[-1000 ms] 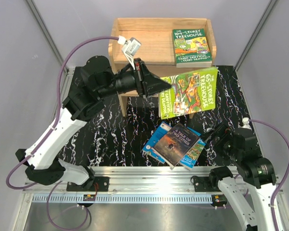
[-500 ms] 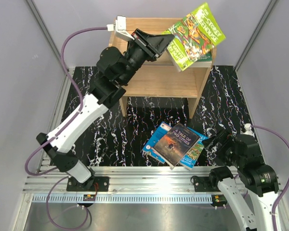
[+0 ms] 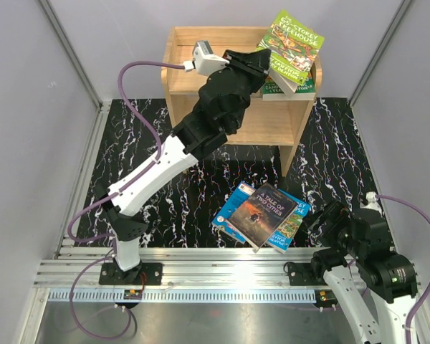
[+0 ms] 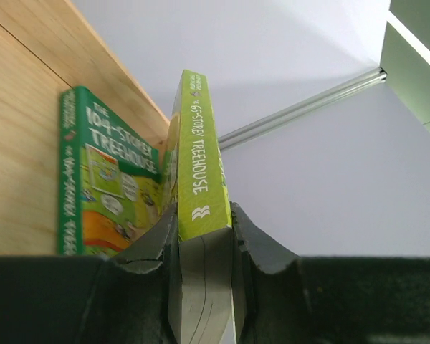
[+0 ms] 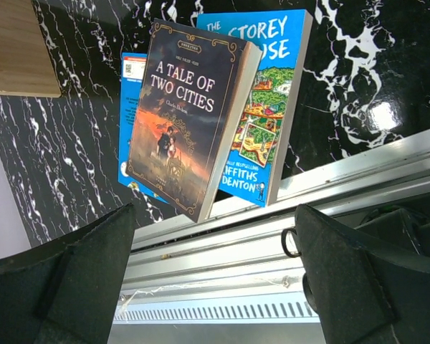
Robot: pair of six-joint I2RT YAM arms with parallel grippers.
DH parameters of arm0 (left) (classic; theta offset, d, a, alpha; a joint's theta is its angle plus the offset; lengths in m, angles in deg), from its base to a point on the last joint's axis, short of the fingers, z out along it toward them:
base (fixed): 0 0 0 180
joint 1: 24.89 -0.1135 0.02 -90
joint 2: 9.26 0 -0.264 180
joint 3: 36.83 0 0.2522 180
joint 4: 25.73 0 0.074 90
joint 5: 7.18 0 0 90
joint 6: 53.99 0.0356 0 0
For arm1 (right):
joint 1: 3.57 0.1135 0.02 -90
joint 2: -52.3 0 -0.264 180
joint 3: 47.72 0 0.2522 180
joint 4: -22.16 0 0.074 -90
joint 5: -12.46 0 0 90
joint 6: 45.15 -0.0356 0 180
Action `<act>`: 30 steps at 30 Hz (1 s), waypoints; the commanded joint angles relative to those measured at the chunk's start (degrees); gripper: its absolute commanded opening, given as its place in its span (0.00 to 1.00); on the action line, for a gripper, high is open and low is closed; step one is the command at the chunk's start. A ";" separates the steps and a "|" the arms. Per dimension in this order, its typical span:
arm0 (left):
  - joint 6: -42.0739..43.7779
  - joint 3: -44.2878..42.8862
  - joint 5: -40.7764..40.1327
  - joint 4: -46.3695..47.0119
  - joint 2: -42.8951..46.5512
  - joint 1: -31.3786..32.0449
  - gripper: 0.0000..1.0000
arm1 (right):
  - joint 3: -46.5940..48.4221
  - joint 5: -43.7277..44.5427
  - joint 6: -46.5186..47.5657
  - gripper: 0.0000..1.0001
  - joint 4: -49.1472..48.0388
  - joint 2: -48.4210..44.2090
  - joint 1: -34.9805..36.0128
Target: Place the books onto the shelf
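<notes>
My left gripper (image 3: 264, 66) (image 4: 204, 233) is shut on the lower edge of the green "65-Storey Treehouse" book (image 3: 295, 39) (image 4: 196, 154), holding it tilted above the right end of the shelf (image 3: 201, 75) (image 4: 18, 122). A green "104-Storey Treehouse" book (image 3: 292, 89) (image 4: 104, 190) lies flat on the shelf top beneath it. The dark "A Tale of Two Cities" (image 3: 261, 213) (image 5: 183, 115) rests on two blue books (image 3: 231, 204) (image 5: 265, 107) on the black table. Just right of that pile my right gripper (image 3: 328, 215) (image 5: 215, 211) hangs open and holds nothing.
The black marbled tabletop (image 3: 143, 186) runs up to an aluminium rail (image 3: 222, 259) (image 5: 272, 236) at the near edge, right by the book pile. Grey enclosure walls stand on both sides and behind the shelf. A purple cable (image 3: 143, 68) loops off the left arm.
The left arm has carried the green book from in front of the shelf up and back over its top right end. The right arm has drawn slightly toward the near edge.
</notes>
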 commanded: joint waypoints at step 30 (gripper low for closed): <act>-7.62 -6.15 -12.16 -9.58 -4.26 6.45 0.26 | 1.10 2.39 0.13 1.00 0.34 -2.27 0.27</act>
